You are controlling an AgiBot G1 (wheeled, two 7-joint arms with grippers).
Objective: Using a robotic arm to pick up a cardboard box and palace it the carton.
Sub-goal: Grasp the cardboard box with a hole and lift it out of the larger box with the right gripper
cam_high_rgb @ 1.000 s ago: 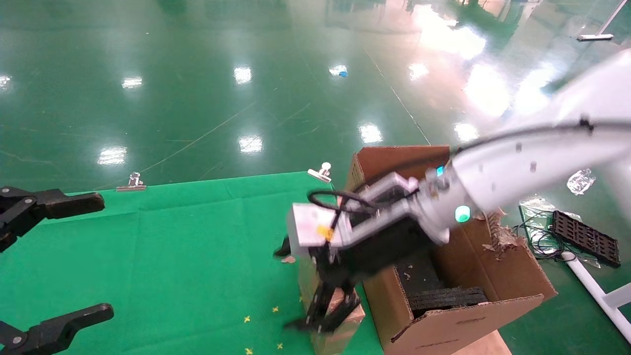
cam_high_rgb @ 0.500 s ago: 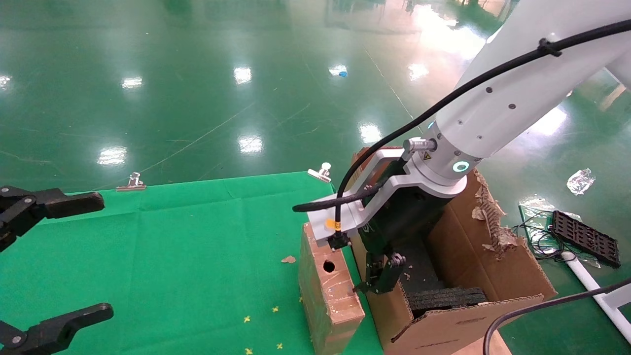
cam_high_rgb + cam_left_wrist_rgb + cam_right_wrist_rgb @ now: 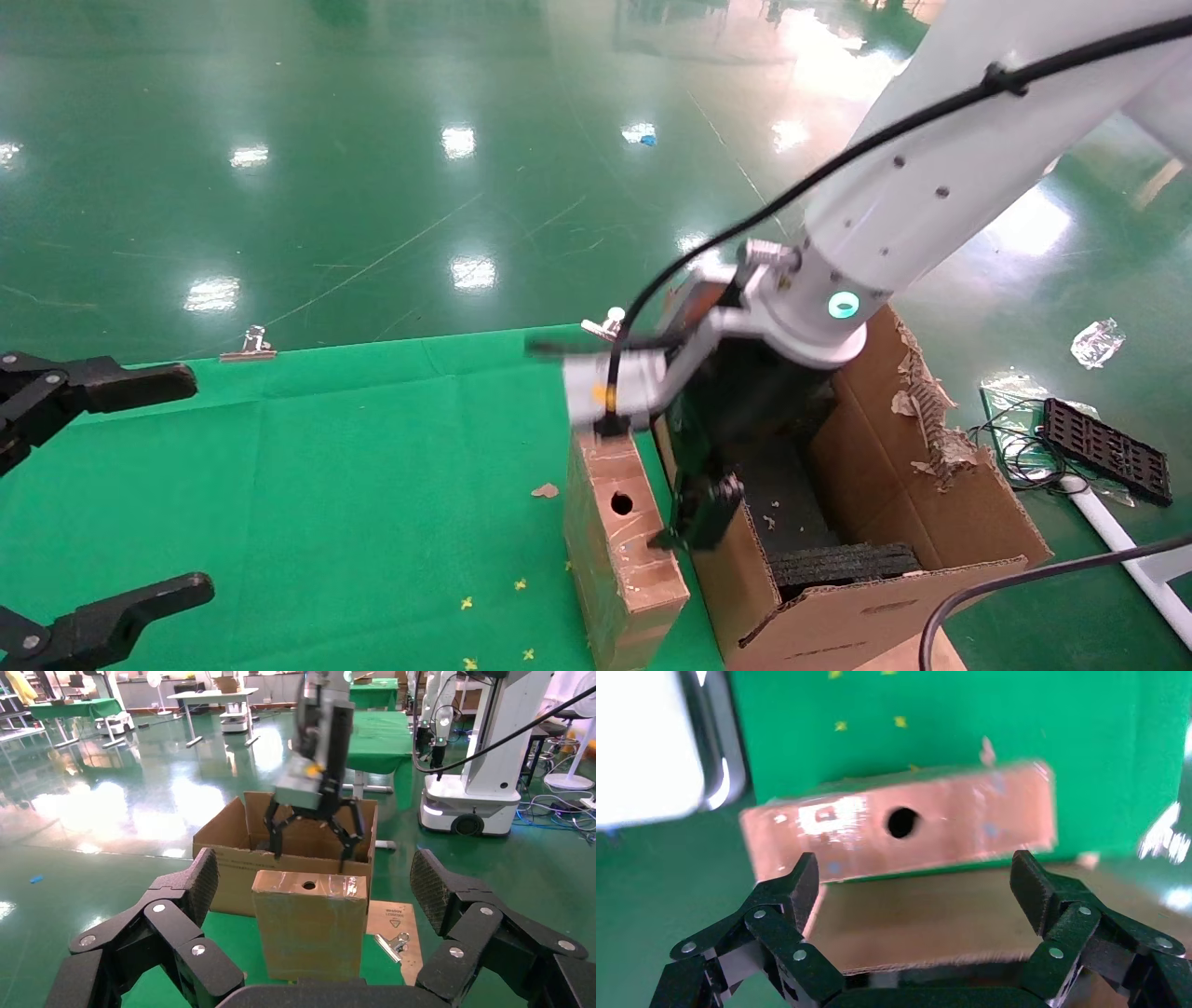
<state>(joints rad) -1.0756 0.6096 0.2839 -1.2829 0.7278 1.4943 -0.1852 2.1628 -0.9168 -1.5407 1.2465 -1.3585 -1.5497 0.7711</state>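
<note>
Cardboard box [image 3: 619,540] stood on end on the green counter [image 3: 326,466], touching the near wall of the carton [image 3: 931,503], its holed top face up. I saw the right end effector [image 3: 694,517] on the white robotic arm [image 3: 931,168] hanging above the seam between box and carton, fingers [image 3: 786,896] spread wide and holding nothing; in its wrist view the box [image 3: 905,829] lay just beyond the tips. My left end effector [image 3: 56,503] sat parked at the counter's left edge, jaws wide apart and empty, facing the box [image 3: 309,924].
</note>
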